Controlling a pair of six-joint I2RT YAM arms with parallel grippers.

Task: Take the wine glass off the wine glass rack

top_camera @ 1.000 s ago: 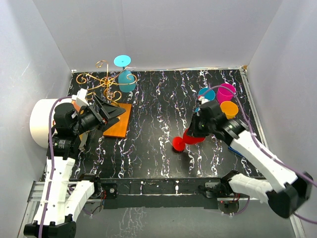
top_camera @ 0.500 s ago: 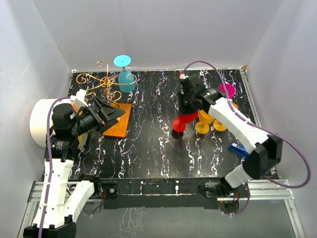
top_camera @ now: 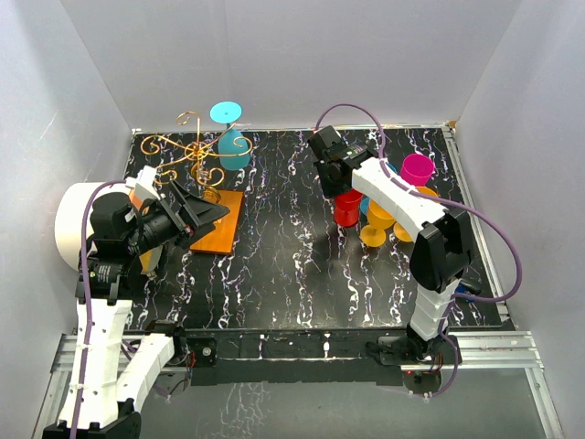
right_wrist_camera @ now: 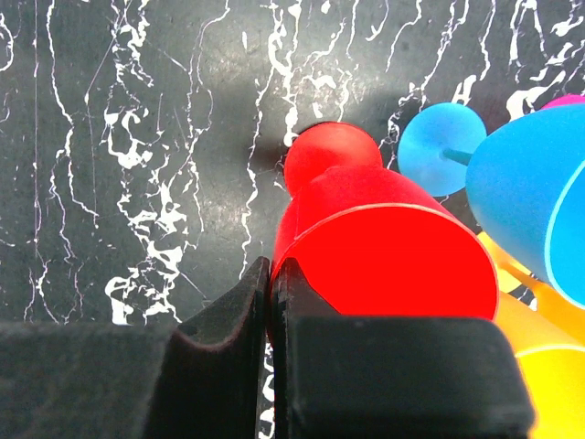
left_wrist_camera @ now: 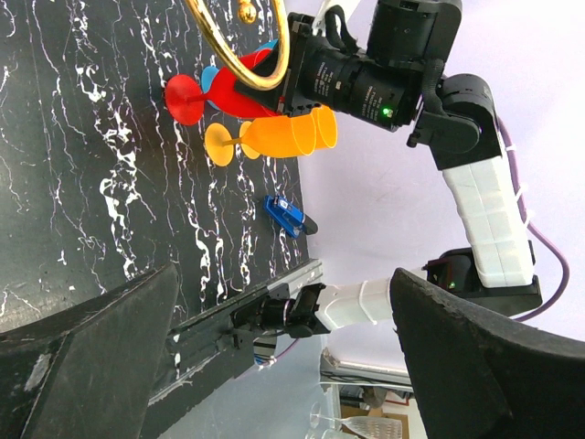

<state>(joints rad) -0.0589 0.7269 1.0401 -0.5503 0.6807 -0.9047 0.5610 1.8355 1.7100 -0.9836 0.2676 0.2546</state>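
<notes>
The gold wine glass rack (top_camera: 190, 148) stands at the back left on its orange-brown wooden base (top_camera: 225, 234). A cyan wine glass (top_camera: 234, 148) hangs upside down from one scroll arm, foot up. My left gripper (top_camera: 207, 216) hovers open and empty over the base, below the scrolls; a gold loop (left_wrist_camera: 239, 48) shows in the left wrist view, where the left gripper (left_wrist_camera: 283, 352) holds nothing. My right gripper (top_camera: 340, 190) is shut on the rim wall of a red wine glass (right_wrist_camera: 384, 247), which stands near upright (top_camera: 347, 208) among other glasses at the back right.
Blue (right_wrist_camera: 521, 197), pink (top_camera: 418, 168) and orange-yellow glasses (top_camera: 377, 223) crowd right beside the red one. A white cylinder (top_camera: 77, 225) sits by the left wall. A small blue clip (left_wrist_camera: 287, 216) lies near the front right edge.
My right arm swung toward the back middle, carrying the red glass from lying tilted to near upright beside the other glasses. The left arm barely moved.
</notes>
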